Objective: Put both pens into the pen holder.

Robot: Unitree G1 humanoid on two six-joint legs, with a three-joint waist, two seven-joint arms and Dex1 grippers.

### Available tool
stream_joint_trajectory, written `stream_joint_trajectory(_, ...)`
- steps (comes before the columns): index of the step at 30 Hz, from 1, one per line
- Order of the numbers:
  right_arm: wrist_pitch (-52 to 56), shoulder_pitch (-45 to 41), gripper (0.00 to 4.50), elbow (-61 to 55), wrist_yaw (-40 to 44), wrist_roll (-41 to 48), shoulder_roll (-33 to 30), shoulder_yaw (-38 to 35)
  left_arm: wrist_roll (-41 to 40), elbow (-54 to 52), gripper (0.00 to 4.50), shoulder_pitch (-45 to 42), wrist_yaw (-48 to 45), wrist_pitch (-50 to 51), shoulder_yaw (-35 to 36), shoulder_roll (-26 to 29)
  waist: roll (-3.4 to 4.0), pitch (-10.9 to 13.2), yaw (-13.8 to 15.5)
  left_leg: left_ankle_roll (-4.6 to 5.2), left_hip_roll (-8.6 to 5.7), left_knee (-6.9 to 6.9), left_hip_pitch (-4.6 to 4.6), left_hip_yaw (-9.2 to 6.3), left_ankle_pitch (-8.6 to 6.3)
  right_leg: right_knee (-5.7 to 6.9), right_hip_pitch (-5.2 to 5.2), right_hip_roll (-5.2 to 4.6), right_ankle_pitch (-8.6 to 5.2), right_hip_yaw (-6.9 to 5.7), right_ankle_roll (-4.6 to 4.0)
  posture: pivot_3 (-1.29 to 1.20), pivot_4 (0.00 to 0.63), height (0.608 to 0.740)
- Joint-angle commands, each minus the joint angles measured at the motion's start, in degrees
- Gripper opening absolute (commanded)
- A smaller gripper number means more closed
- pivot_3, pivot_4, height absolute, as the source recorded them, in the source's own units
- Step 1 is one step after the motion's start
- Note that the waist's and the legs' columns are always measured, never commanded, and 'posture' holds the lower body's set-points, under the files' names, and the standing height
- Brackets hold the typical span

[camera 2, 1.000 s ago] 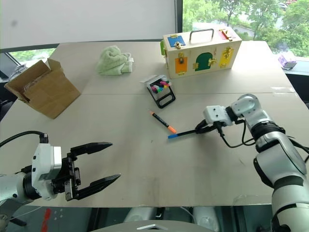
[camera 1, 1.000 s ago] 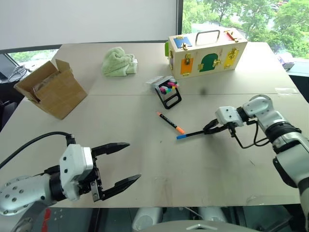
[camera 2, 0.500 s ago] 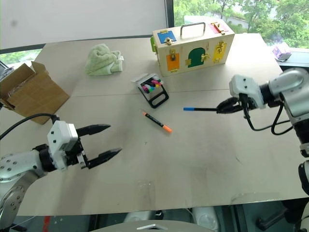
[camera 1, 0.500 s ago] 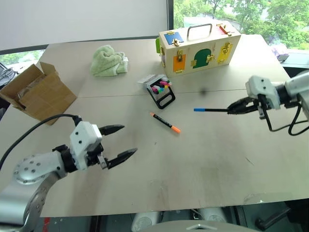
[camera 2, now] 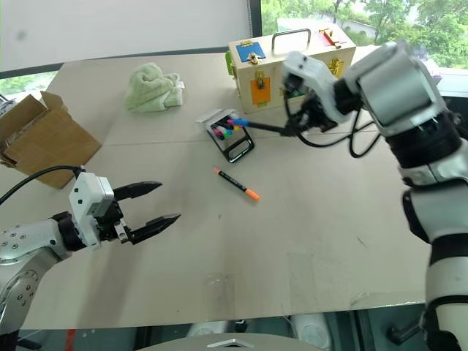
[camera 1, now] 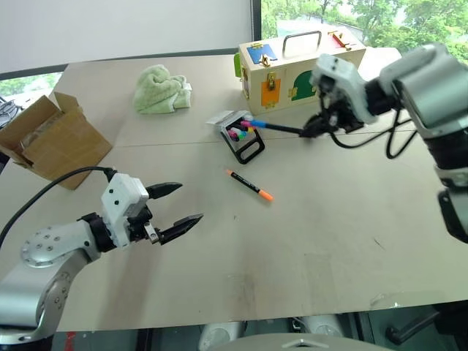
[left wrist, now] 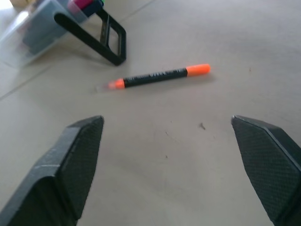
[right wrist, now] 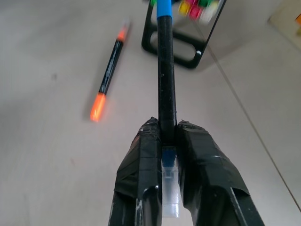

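— What's on the left?
— The left gripper (camera 1: 178,206) hangs over the table (camera 1: 329,241) with its fingers spread wide, nothing between them.
— And in the middle?
— The orange-ended pen (camera 1: 248,184) lies flat on the table, just in front of the pen holder (camera 1: 244,137).
— The right side?
— The right gripper (right wrist: 162,136) is clenched on the blue-tipped pen (camera 1: 269,128), raised, its tip at the holder's opening.

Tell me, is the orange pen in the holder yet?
No, out. The orange pen lies flat on the table, apart from the pen holder.
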Motion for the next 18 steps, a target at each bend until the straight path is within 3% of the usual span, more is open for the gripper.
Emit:
stream_joint_trajectory(1, 7.73, -6.19, 0.03, 2.89, -3.24, 2.14, 2.28, -1.54, -0.82, -1.07, 4.5, 0.34, -0.37, -0.95, 2.8, 0.18, -0.01, -0.01, 0.19, 0.0, 0.0, -0.01, 0.0, -0.01, 0.0, 0.01, -0.01, 0.0, 0.0, 0.0, 0.0, 0.0, 0.15, 0.74)
stream_joint_trajectory(18, 19.76, -10.31, 0.03, 4.69, -11.94, 13.31, 5.5, 2.8, 1.62, -0.65, 4.5, 1.82, 1.03, -3.85, 2.61, -1.96, -0.06, -0.04, -0.9, -0.03, -0.09, 0.15, -0.01, 0.27, 0.03, 0.71, -0.36, -0.07, 0.0, 0.33, 0.0, 0.0, 0.15, 0.74)
